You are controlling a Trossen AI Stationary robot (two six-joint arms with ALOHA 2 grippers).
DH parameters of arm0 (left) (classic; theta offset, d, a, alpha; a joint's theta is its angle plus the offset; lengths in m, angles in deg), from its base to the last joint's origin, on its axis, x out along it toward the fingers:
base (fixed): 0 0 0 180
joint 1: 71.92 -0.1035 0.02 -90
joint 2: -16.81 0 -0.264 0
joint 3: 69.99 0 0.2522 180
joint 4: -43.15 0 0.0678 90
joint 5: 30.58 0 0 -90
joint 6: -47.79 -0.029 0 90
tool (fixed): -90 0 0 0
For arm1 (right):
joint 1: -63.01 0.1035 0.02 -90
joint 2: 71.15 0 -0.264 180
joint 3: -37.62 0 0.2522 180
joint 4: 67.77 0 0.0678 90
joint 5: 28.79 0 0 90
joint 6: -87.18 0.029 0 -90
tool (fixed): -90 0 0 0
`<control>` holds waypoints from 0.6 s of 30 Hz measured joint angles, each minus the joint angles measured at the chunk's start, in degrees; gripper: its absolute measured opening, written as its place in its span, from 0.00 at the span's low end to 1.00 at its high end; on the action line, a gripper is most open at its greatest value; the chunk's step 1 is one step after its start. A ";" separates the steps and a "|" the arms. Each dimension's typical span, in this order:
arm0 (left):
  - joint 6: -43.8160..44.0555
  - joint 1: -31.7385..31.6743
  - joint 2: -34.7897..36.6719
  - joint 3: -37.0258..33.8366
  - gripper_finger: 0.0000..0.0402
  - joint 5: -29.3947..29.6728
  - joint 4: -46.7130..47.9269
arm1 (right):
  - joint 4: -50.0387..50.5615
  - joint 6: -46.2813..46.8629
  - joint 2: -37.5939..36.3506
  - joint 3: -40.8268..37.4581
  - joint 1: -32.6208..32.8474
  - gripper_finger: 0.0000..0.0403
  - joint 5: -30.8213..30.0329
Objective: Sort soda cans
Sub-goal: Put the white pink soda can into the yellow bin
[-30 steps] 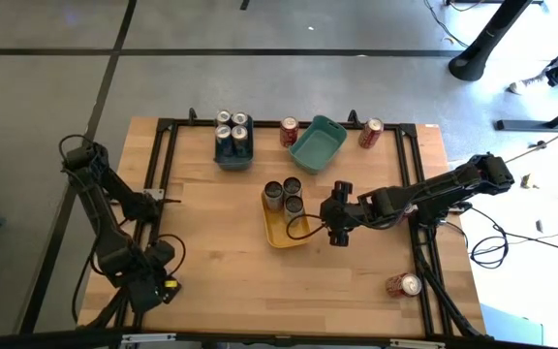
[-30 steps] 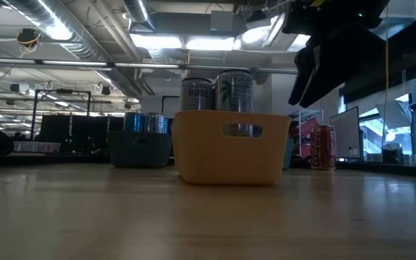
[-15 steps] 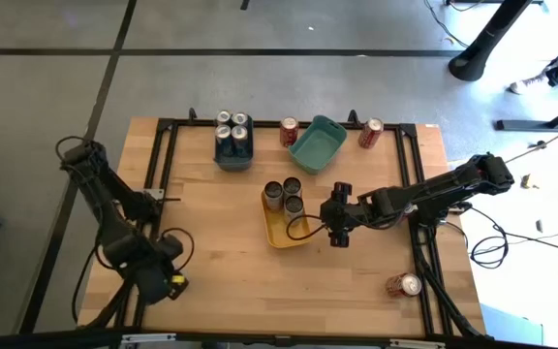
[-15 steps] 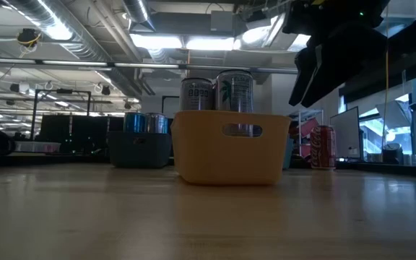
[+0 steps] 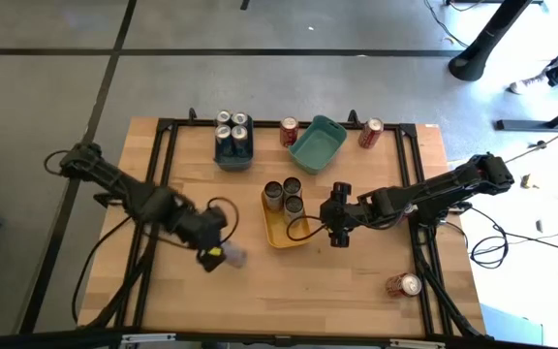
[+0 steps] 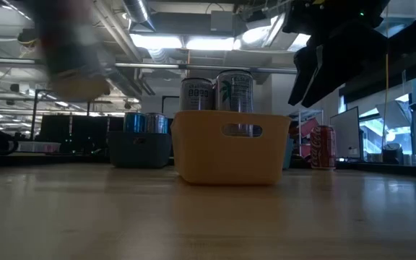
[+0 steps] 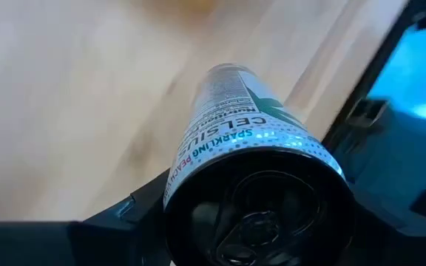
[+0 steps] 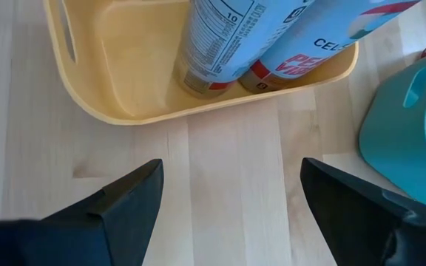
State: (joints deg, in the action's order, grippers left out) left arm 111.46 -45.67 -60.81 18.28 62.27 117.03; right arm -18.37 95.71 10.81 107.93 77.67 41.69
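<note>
You've got three cans in the yellow bin (image 5: 277,233); left gripper (image 5: 223,254) grips a silver can (image 7: 239,140), right gripper (image 5: 335,225) hovers wide, three red cans loose.

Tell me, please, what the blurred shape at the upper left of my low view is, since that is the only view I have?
Observer: It is the left claw, shut on a silver can that reads Celsius in the left wrist view.
Operator: Where is it over the table?
Observer: From above, it is over bare wood on the left side of the yellow bin.
Operator: And is the dark shape at my upper right carrying anything?
Observer: No, the right claw is open and empty, at the bin's other side.
</note>
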 joint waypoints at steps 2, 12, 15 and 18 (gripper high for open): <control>-5.75 -3.50 0.02 0.60 0.61 0.11 -2.13 | -0.02 -0.22 0.00 0.00 0.00 0.79 -0.25; -28.23 -16.56 -5.52 9.64 0.61 -0.95 -4.21 | -0.01 -2.51 0.00 0.00 -0.07 0.79 -1.12; -32.27 -18.71 -9.79 15.21 0.61 -2.28 0.36 | 0.44 -3.83 0.00 -0.02 -0.07 0.79 -3.06; -35.27 -19.79 -15.00 20.59 0.61 -2.49 7.32 | 0.97 -4.09 0.00 -0.01 -0.07 0.79 -4.05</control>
State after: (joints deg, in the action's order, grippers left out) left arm 76.18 -65.46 -75.82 38.87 59.78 124.34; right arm -17.40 91.63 10.81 107.93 77.60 37.63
